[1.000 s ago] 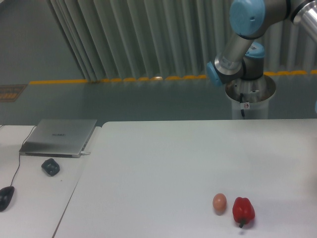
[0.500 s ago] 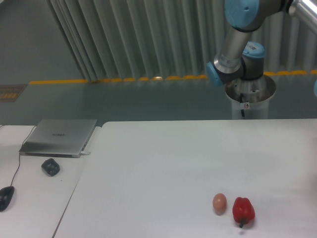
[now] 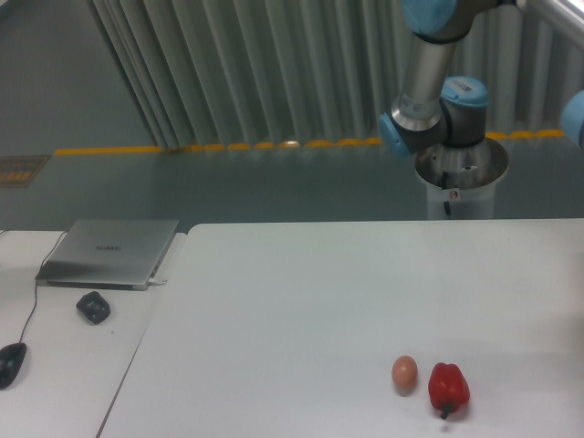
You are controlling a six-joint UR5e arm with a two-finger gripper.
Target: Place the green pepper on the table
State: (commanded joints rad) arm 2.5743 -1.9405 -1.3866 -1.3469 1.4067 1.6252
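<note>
Two small items lie near the front edge of the white table [image 3: 301, 301]: a tan egg [image 3: 404, 372] and, just beside it to the right, a red pepper [image 3: 448, 388]. Only the arm's [image 3: 429, 82] grey links and blue joints show, at upper right above its pedestal; the gripper lies outside the fixed camera's view, so its state cannot be told. No green pepper is visible. On the adjoining desk [image 3: 64, 365] at left sit a closed laptop [image 3: 109, 253], a small dark object [image 3: 93, 307] and a mouse [image 3: 11, 363].
</note>
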